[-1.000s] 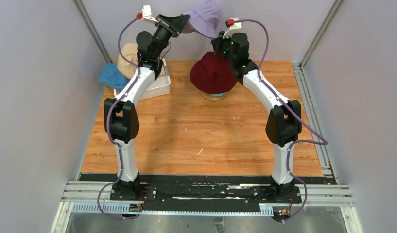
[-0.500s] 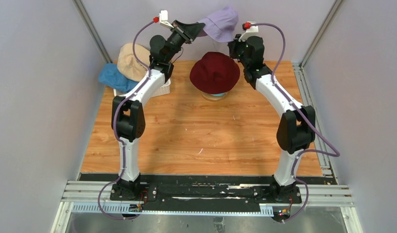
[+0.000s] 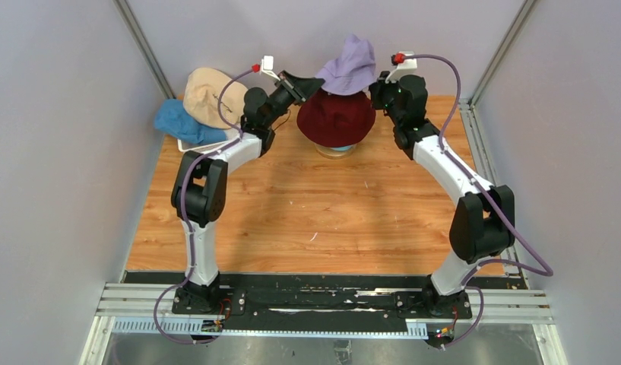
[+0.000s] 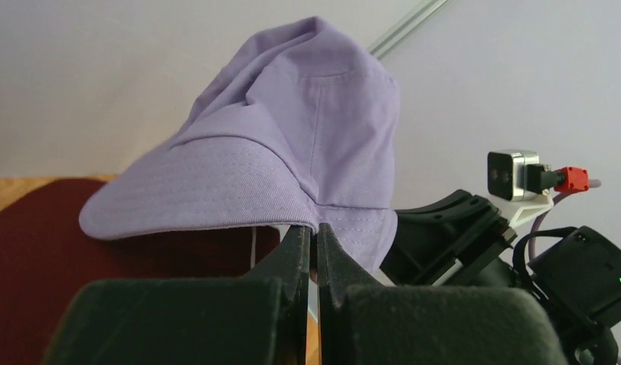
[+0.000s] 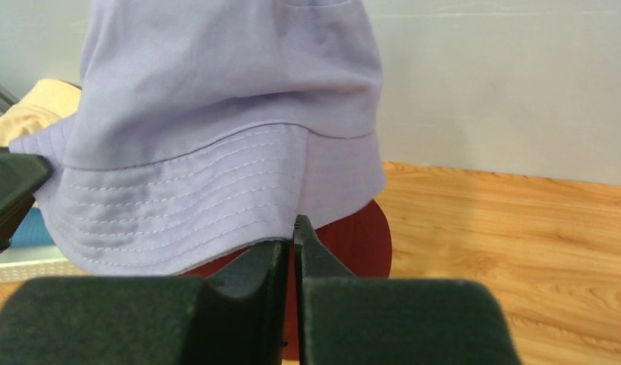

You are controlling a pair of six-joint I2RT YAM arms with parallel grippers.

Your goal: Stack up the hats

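Holding the lavender hat (image 3: 346,65) just above the dark red hat (image 3: 334,122) at the far side of the table (image 3: 292,213) | left tool (image 4: 313,232) and right tool (image 5: 293,228) each pinch opposite brim edges | tip: centre crown over crown, lower both sides level, release together.

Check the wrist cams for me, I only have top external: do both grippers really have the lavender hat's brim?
Observer: Left wrist: the left gripper is shut on the brim edge of the lavender hat, with the cloth pinched right at the fingertips.
Operator: Right one?
Observer: Right wrist: the right gripper is shut on the stitched brim edge too, tips only.
Operator: Hat down on the red one yet?
Observer: Right wrist shows the dark red hat just below the lavender brim. Whether they touch, I cannot tell.
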